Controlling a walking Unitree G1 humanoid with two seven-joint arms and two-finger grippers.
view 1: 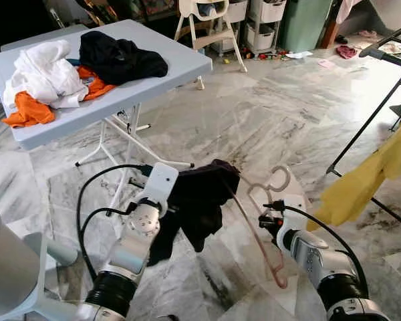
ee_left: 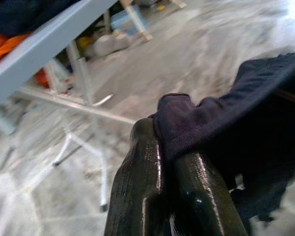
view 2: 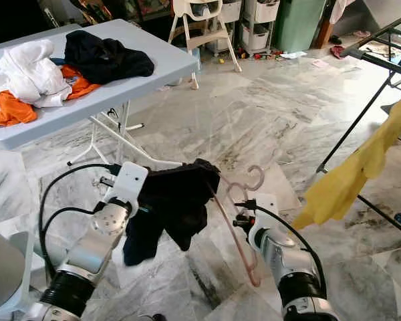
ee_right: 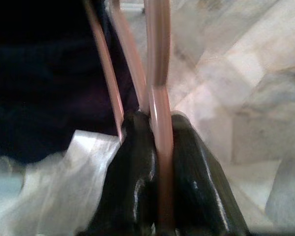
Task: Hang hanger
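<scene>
Step in hand: dressing the hanger; hanging not yet begun.

Hanger (view 1: pixel 259 217): thin pink plastic rod, translucent, curled hook at 12 o'clock; held low over the floor in front of the robot, tilted. One arm is threaded into the garment, the other runs down toward 6 o'clock, bare.

Right claw (ee_right: pixel 155 147): clenched on the hanger's rod near the neck; the rod runs between the two glossy black fingers.

Dark garment (view 1: pixel 200 200): navy or black knit, soft, limp, with a ribbed hem; draped between the two claws, at 9 o'clock of the hanger.

Left claw (ee_left: pixel 169 167): pinched shut on a fold of the garment's edge.

Drying rack (view 1: pixel 387 87): black metal tubing, at 2 o'clock, well apart; a yellow cloth (view 1: pixel 361 184) hangs from it, thin and creased.

Bench (view 1: pixel 154 83): pale grey folding top on white legs, at 10 o'clock; bears crumpled white, orange and black clothes.

Floor (view 1: pixel 267 114): polished grey-veined marble tile.

Next move, as judged: seat the garment over the bare arm, then carry the hook to the rack's rail. The cloth looks liable to slip.
</scene>
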